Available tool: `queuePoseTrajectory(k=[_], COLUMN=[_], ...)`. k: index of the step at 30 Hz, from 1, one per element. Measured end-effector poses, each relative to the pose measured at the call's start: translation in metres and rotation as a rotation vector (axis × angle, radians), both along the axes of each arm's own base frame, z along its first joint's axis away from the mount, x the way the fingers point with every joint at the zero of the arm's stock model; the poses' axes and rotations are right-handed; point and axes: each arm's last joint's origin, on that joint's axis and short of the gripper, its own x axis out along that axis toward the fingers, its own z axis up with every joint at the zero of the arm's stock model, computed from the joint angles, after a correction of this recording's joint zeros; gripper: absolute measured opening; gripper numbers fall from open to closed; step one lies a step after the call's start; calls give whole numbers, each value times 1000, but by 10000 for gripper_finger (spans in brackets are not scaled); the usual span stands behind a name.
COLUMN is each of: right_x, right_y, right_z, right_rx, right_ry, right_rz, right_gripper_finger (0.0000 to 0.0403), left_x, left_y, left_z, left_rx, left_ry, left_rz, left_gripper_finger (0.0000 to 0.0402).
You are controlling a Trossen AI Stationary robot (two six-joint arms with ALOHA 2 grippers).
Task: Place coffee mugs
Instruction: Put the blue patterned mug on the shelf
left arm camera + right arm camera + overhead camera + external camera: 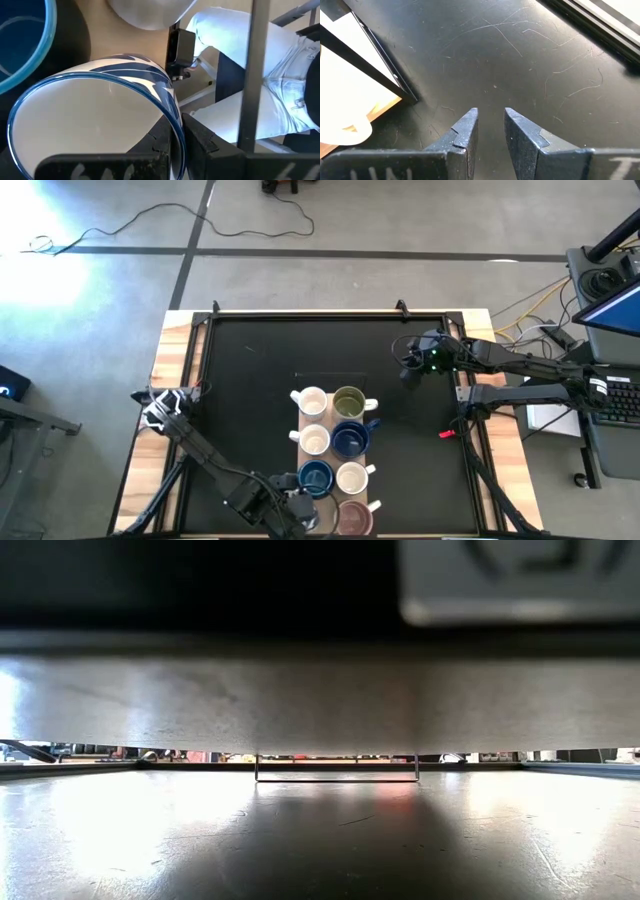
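Observation:
Several coffee mugs stand in two columns on a wooden board (298, 438): white (310, 400), olive green (348, 400), white (315, 440), dark blue (350, 438), blue (315, 477), white (352, 477) and maroon inside (355, 517). My left gripper (297, 515) (179, 131) is at the board's near end, beside the maroon mug. It is shut on a blue-patterned mug (95, 125) with a white inside. My right gripper (410, 370) (491, 117) hangs open over the bare mat at the right, with nothing between its fingers. My left gripper holds the blue-patterned mug by its wall at the blue rim (176, 120). One finger (159, 144) is inside the mug and the other (202, 137) is outside. The fingers slant down onto the rim. Whether the mug's base rests on the board does not show.
A black mat (250, 380) covers the table inside a dark frame, bare to the left and far side of the mugs. A red bit (446, 434) lies near the right rail. A person in light trousers (280, 80) stands past the near edge. The low view is mostly blocked.

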Motion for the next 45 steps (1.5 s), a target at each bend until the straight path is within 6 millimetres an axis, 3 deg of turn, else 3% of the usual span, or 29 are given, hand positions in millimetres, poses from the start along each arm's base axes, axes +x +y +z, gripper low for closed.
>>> queuePoseTrajectory(k=[45], right_x=[0], right_y=[0], right_z=[0], right_rx=[0], right_ry=[0], right_rz=[0], right_gripper_finger=[84], left_x=[10], left_y=[-2], left_z=[-6], left_rx=[-51], left_ry=[8], left_rz=[58], left_gripper_finger=[16])
